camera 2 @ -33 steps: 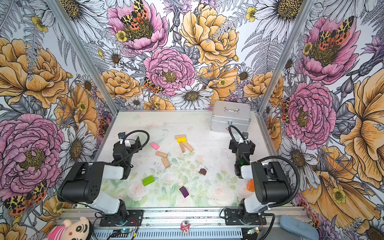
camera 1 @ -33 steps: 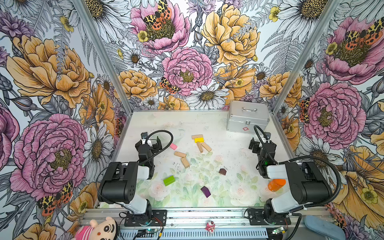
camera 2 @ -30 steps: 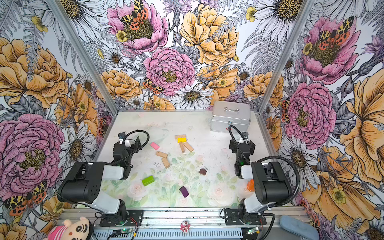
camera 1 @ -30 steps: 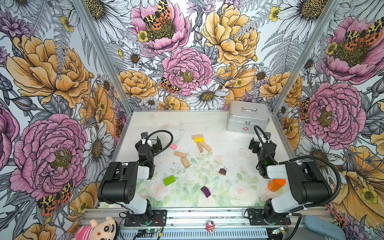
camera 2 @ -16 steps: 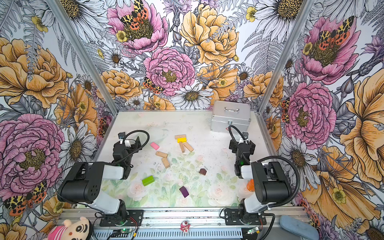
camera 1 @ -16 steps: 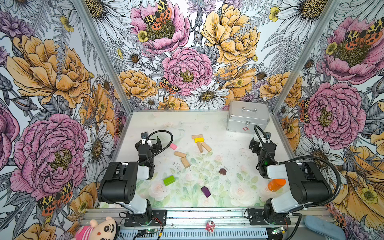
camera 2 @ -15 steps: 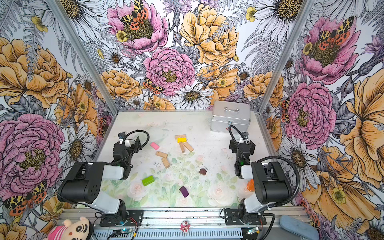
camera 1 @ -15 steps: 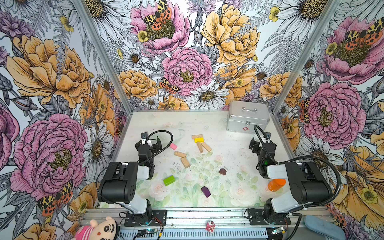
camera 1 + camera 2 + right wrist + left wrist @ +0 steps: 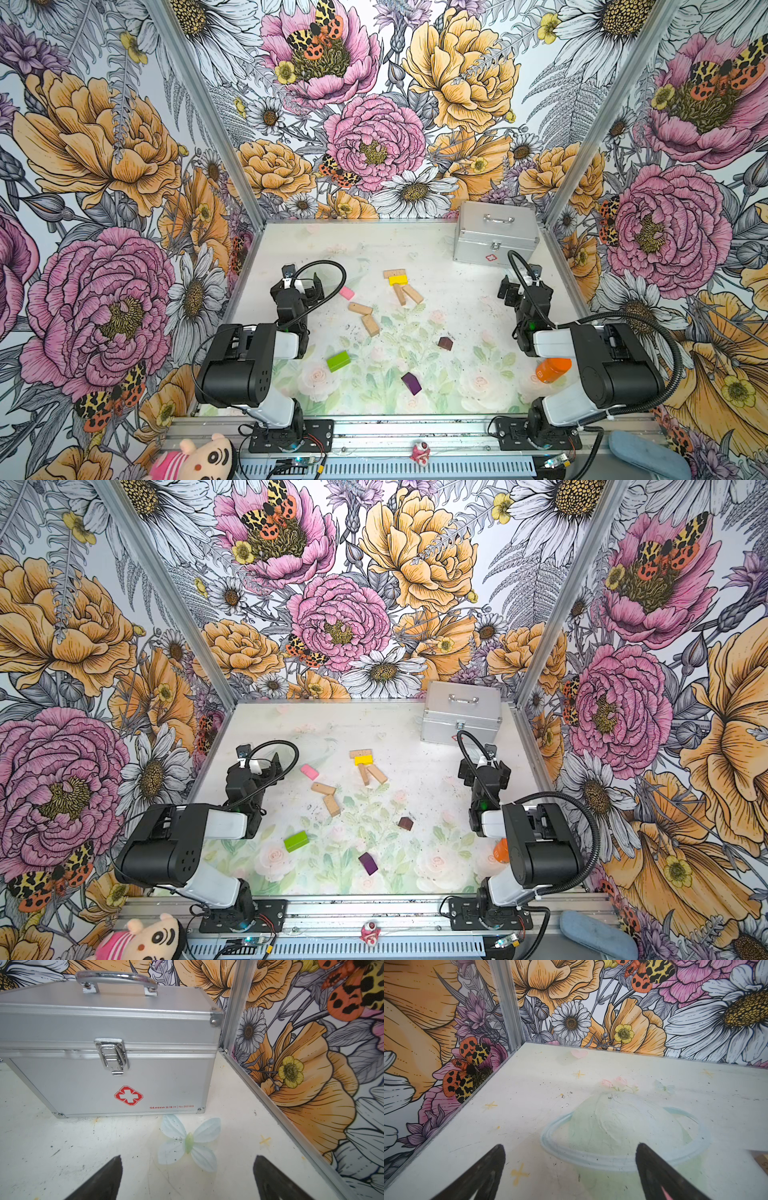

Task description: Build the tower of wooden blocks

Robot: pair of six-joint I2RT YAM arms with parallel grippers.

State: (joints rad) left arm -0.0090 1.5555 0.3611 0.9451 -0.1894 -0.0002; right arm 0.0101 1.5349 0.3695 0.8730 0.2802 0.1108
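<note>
No tower is standing in any form. Every brick is lying flat and single on the tabletop (image 9: 457, 291), none resting on another, so I judge the build to be at its very start, with all the stacking left to do.

Five tan bricks (image 9: 360, 308) are lying around the middle. One is touching the yellow brick (image 9: 397, 280) on its far-edge side, two are sitting in a V just nearer the front edge than that pair, and two more are lying end to end toward the left edge. The pink brick (image 9: 346, 293) is lying closest to the left gripper (image 9: 301, 282). Toward the front edge, the lime-green brick (image 9: 338, 360), the purple brick (image 9: 411, 383) and the dark-brown brick (image 9: 445, 343) are lying well apart from one another.

The left gripper is hanging by the left edge with its jaws spread wide and holding nothing. The right gripper (image 9: 521, 284) is doing the same by the right edge, facing the silver first-aid case (image 9: 494, 237) in the far right corner. The orange bottle (image 9: 552, 369) is sitting by the right edge near the front, partly hidden behind the right arm.
</note>
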